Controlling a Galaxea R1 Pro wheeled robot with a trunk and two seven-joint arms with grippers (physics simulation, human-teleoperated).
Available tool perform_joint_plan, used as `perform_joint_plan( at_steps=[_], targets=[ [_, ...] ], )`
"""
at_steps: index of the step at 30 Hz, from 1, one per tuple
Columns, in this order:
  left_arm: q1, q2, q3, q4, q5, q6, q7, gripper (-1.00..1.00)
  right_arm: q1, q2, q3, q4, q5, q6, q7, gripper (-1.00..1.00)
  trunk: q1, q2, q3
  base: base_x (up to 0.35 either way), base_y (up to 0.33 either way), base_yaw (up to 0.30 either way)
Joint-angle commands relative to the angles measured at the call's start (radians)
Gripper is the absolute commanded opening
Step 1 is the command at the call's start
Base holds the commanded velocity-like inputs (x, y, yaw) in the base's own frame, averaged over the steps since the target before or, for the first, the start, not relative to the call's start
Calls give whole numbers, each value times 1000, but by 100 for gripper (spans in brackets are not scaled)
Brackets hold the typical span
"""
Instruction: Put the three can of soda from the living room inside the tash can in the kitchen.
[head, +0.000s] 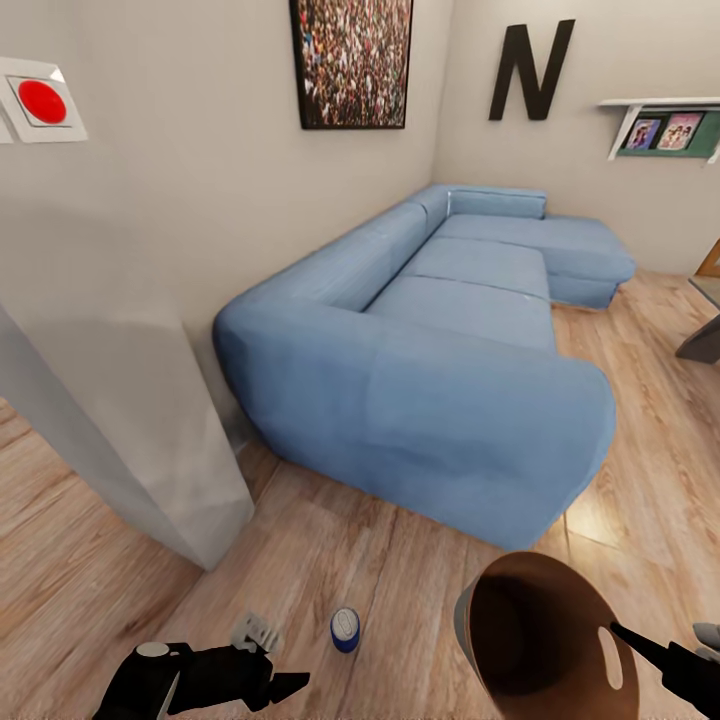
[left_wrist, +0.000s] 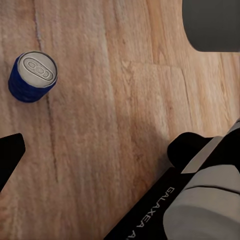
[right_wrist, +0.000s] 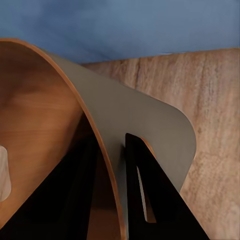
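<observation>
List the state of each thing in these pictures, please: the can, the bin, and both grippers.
Blue soda can with silver top: upright on the wood floor, free.
Grey tapered bin with wood-toned inside: tilted, held by its rim.
Left gripper: open, beside the can, holding nothing.
Right gripper: shut on the bin's rim.

A blue soda can (head: 345, 629) with a silver top stands upright on the wood floor (head: 400, 580). Near it, the grey, wood-lined trash can (head: 545, 640) is tilted.
</observation>
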Motion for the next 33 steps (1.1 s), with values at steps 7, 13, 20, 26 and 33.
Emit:
perform_joint_plan(
  at_steps=[7, 13, 20, 26, 33],
  targets=[
    [0, 0, 0, 0, 0, 0, 0, 100, 0, 0, -2, -1, -21, 14, 2, -100, 0, 0, -11, 0, 0, 0],
    [0, -1, 0, 0, 0, -1, 0, 100, 0, -1, -4, -1, -21, 15, 2, -100, 0, 0, -21, 0, 0, 0],
    [0, 0, 0, 0, 0, -2, 0, 100, 0, -2, -5, -1, -21, 18, 2, -100, 0, 0, -33, 0, 0, 0],
    [0, 0, 0, 0, 0, -2, 0, 100, 0, -2, -5, -1, -21, 19, 2, -100, 0, 0, -42, 0, 0, 0],
    [0, -1, 0, 0, 0, -2, 0, 100, -1, -6, -6, -1, -22, 20, 5, -100, 0, 0, -54, 0, 0, 0]
  ],
)
